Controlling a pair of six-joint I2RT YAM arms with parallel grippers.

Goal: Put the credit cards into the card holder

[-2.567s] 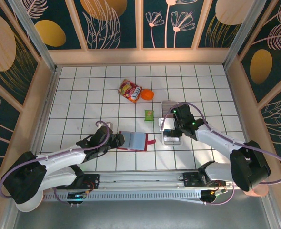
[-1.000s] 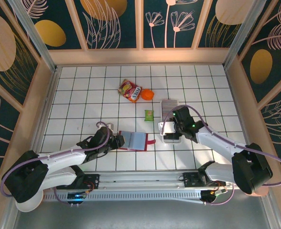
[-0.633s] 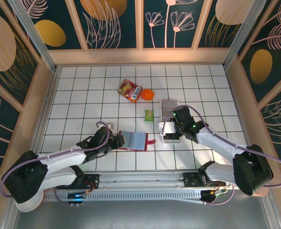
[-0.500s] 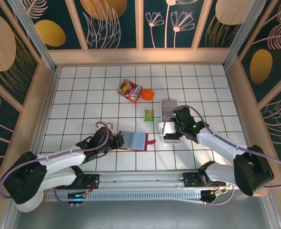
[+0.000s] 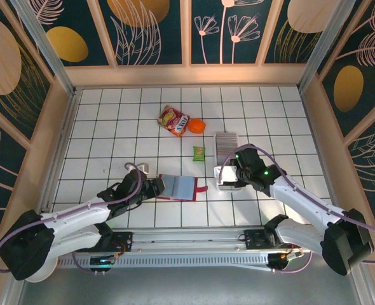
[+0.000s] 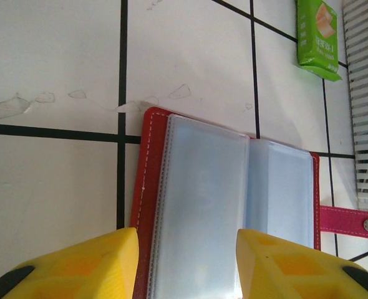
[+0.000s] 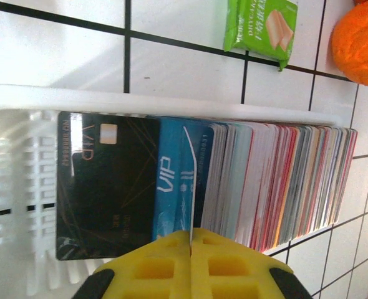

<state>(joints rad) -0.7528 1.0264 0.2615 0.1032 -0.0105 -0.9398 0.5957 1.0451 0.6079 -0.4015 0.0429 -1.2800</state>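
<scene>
The card holder (image 5: 181, 187) lies open and flat on the tiles, red with bluish-grey pockets (image 6: 227, 205) and a snap tab (image 6: 349, 221). My left gripper (image 5: 159, 186) hovers at its left end, and its jaws (image 6: 185, 249) stand open astride the left pocket. The credit cards (image 7: 277, 180) stand on edge in a long white tray (image 7: 22, 187), a grey stack (image 5: 225, 143) in the top view. My right gripper (image 7: 191, 240) is shut on a blue VIP card (image 7: 171, 187) near the tray's front end (image 5: 227, 173), next to a black card (image 7: 106, 187).
A red-and-yellow snack packet (image 5: 173, 120) and an orange ball (image 5: 196, 126) lie farther back. A small green packet (image 5: 199, 152) sits between the tray and the holder, also in the wrist views (image 6: 319, 34) (image 7: 259, 25). Wooden walls ring the tiled floor.
My right gripper has closed on the blue card and shifted slightly along the tray toward the near side. The left gripper has stayed over the holder.
</scene>
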